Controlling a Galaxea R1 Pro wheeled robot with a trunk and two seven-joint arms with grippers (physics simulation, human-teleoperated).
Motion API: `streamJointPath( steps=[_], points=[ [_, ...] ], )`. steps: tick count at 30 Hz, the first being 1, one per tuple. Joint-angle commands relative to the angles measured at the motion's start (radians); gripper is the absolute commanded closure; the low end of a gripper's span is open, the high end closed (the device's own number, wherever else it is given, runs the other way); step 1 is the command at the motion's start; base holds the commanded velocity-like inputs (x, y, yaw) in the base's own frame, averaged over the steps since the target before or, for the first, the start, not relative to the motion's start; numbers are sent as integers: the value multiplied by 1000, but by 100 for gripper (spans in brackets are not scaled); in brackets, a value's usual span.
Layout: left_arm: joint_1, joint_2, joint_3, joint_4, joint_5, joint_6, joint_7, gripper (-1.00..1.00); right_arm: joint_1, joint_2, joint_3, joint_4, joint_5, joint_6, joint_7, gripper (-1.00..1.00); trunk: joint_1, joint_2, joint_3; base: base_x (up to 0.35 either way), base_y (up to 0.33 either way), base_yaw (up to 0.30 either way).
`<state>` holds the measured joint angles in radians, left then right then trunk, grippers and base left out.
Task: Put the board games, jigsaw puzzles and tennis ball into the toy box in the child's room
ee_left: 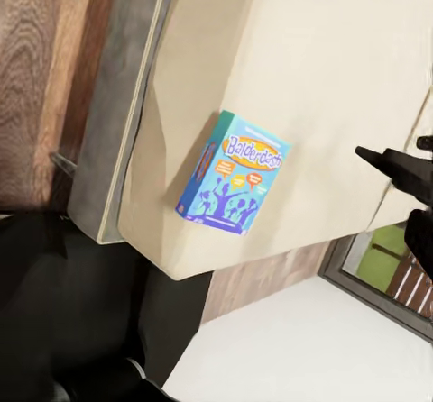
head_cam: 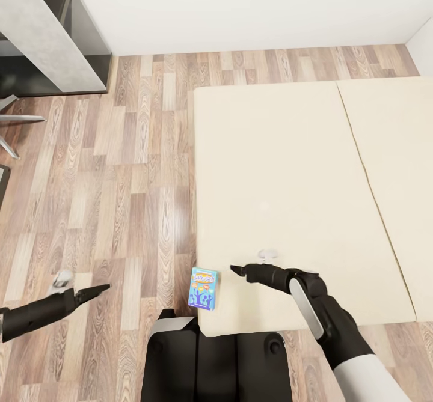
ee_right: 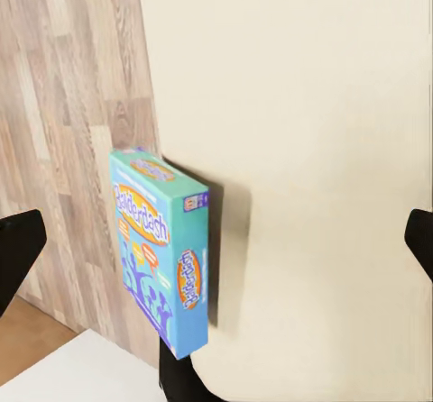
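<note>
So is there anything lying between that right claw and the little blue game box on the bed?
Nothing visible. The blue board game lies near the corner of the bed, and the right gripper hovers beside it, jaws spread, with bare beige mattress between them. The right wrist view shows the box framed between the fingertips.

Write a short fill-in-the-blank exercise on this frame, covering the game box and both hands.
1. The small blue board game lies on the ___ near its corner.
2. The right hand hovers beside the box with its jaws ___.
3. The left hand hangs over the ___ floor.
4. The box's printed title reads ___.

Missing words: bed; open; wood-plank; Balderdash
</note>
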<state>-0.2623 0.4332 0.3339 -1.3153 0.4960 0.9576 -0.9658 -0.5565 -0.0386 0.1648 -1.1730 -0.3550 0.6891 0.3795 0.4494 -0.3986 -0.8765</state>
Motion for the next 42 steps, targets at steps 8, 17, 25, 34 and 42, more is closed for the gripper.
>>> streamJointPath(
  steps=[8,17,25,34,42],
  points=[
    [1,-3,29,36,-116,0,23,-100,0,-7,2,-16,0,12,-6,-100,1,-1,-1,0,0,-1],
    [1,-5,32,48,-149,-1,30,-100,1,-8,2,-18,2,13,-9,-100,1,-1,7,0,0,-48],
    [1,-5,33,50,-152,0,27,-100,1,-7,2,-18,1,14,-10,-100,1,-1,18,0,0,-74],
    [1,-5,33,50,-152,0,26,-100,1,-7,2,-18,-1,15,-10,-100,1,-1,32,0,0,-74],
    [1,-5,33,50,-151,0,24,-100,1,-7,2,-19,1,15,-10,-100,1,-1,45,0,0,-73]
  ],
)
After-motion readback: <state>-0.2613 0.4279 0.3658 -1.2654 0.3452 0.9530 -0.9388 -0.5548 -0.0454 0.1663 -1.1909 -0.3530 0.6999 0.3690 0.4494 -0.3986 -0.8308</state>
